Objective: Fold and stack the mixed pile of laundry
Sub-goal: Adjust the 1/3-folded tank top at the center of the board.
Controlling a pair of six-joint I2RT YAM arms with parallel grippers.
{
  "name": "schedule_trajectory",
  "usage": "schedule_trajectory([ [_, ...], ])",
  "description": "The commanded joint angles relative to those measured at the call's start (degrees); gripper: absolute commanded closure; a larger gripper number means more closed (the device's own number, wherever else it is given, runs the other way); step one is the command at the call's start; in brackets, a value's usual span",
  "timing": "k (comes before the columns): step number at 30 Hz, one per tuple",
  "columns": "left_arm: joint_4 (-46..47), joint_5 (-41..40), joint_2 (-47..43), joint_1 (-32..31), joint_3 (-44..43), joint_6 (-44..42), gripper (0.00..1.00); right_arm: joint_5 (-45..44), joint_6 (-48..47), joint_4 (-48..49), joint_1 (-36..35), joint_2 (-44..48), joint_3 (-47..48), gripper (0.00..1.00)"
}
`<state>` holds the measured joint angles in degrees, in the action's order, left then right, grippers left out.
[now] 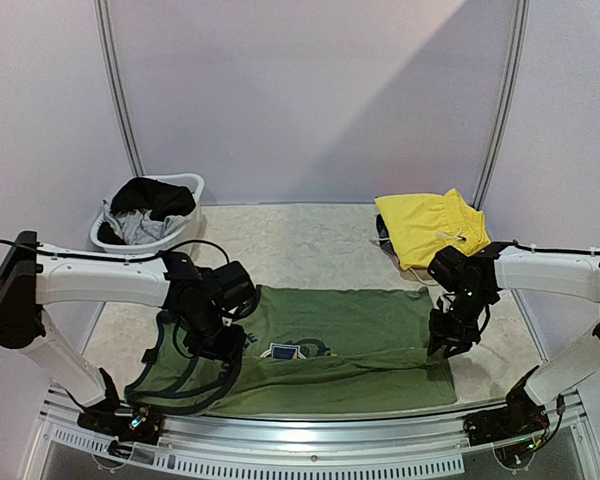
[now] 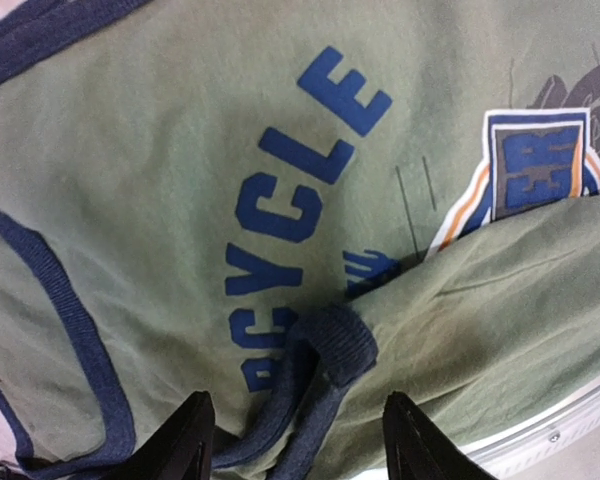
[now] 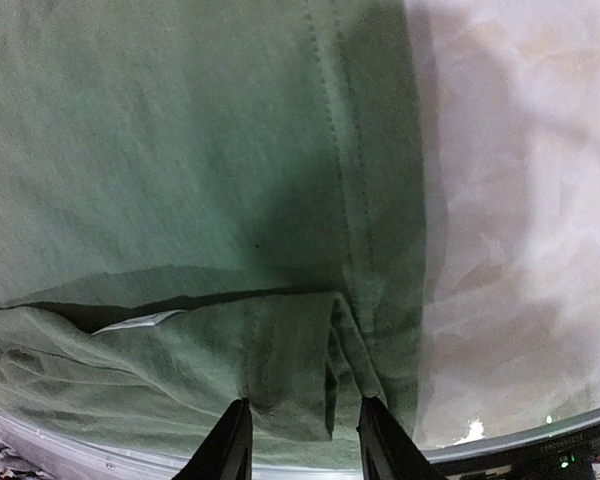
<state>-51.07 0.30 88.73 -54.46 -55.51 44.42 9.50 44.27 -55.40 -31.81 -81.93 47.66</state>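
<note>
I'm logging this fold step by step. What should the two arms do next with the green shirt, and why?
Probably carry the near flap farther away across the olive-green T-shirt. The left gripper straddles bunched navy trim, the right gripper the folded hem, and the graphic is only partly covered.

high rear overview, wrist close-ups sharing T-shirt (image 1: 350, 345)

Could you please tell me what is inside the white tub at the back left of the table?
The white tub holds a black garment lying over a grey one. Anything beneath them is covered.
</note>
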Motion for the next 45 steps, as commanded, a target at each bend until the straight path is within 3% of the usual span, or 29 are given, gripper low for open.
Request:
schedule_trajectory([
  [1, 4.29, 2.48, 1.54, 1.95, 1.59, -0.4, 0.41, 2.07, -2.01, 3.65, 0.27, -1.65, 0.47, 0.66],
  [10, 10.12, 6.94, 5.23, 2.69, 2.51, -1.78, 0.52, 3.09, -2.76, 4.66, 0.3, -3.82, 0.79, 0.82],
  [12, 10.71, 7.08, 5.71, 2.69, 2.59, -1.92, 0.6, 3.2, -2.87, 4.53, 0.3, -3.85, 0.53, 0.92],
  [14, 11.24, 7.24, 5.8, 2.69, 2.8, -1.97, 0.74, 3.17, -2.94, 3.58, 0.35, -3.63, 0.51, 0.99],
  [17, 11.81, 7.51, 4.26, 2.69, 3.28, -1.97, 0.94, 2.39, -3.14, 0.76, 0.3, -2.12, 0.61, 1.0],
  [19, 10.61, 7.69, 2.26, 2.61, 3.15, -2.06, 1.0, 1.69, -3.58, -3.64, 0.27, 0.03, 1.21, 1.0],
  [27, -0.55, 9.49, -15.98, 1.04, 4.51, -1.33, 1.0, 7.24, -3.8, -21.05, 0.26, 13.95, 0.33, 1.0],
  [31, -1.89, 14.2, -22.74, 0.04, 6.64, -0.08, 1.0, 12.61, -4.51, -28.76, 0.11, 20.91, -0.77, 1.0],
  [39, -2.52, 17.87, -26.36, -8.38, 10.26, 4.08, 0.97, 21.96, -2.2, -39.28, -1.23, 30.14, -1.87, 1.0],
  [45, -2.01, 20.22, -29.71, -11.59, 12.83, 7.55, 0.97, 29.54, 5.09, -39.96, -4.21, 38.73, -0.91, 1.0],
])
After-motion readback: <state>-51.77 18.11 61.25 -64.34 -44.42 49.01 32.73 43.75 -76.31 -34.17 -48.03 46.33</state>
